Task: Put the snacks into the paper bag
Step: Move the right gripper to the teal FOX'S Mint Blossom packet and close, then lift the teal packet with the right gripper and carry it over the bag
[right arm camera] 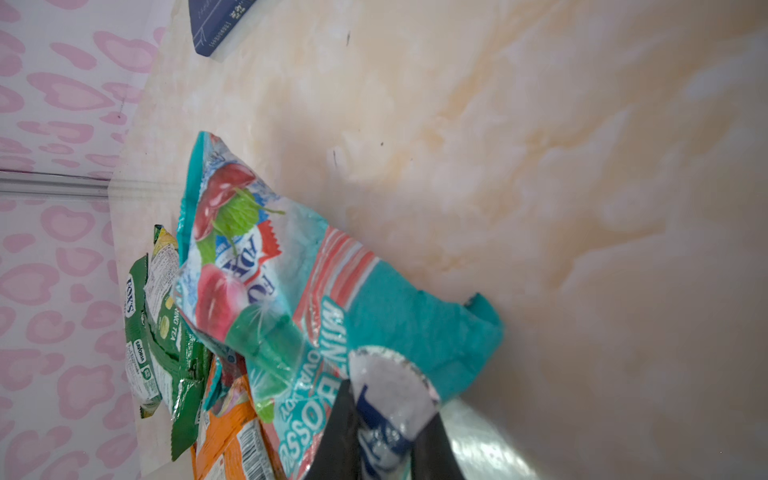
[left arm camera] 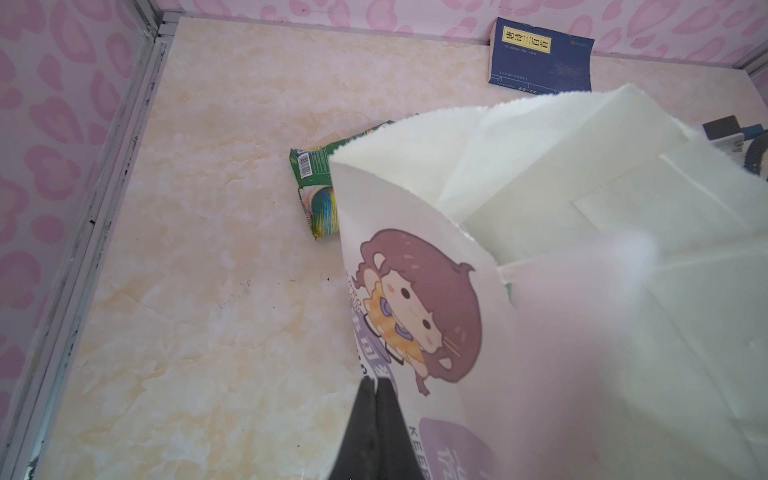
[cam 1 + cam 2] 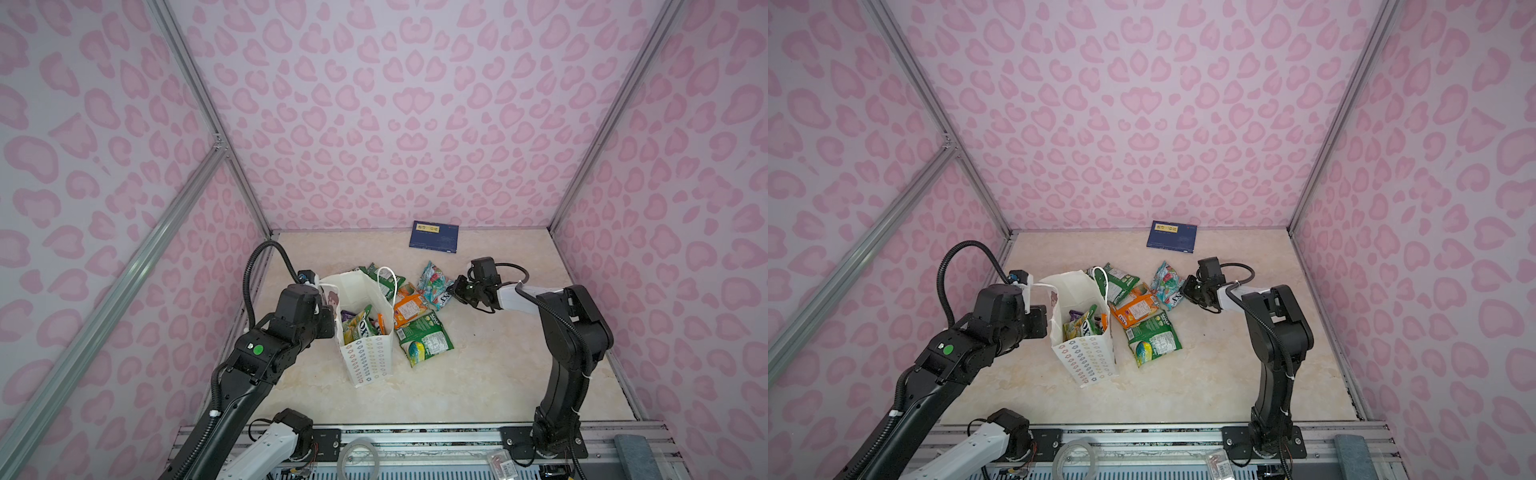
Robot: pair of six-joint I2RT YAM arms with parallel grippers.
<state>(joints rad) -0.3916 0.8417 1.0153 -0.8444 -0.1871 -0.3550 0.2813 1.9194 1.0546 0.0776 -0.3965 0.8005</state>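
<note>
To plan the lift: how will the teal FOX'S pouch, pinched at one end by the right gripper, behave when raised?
The teal FOX'S pouch will probably hang floppy: its film crumples at the right gripper. The glossy film may slip from an end pinch. It is thin, so likely light.

Walls [image 3: 374, 104]: pale lilac panels, pink heart-blob print, on three sides. Aluminium posts [image 3: 618, 112] in the back corners at 11 and 1 o'clock, slanted brace [image 3: 135, 266] at 9. Floor [image 3: 478, 374]: cream marbled sheet with a few dark specks. Dark blue book [image 3: 434, 237] lies flat at 12, touching the back wall. Slotted metal rail [image 3: 436, 434] runs along 6. Light soft and even.
</note>
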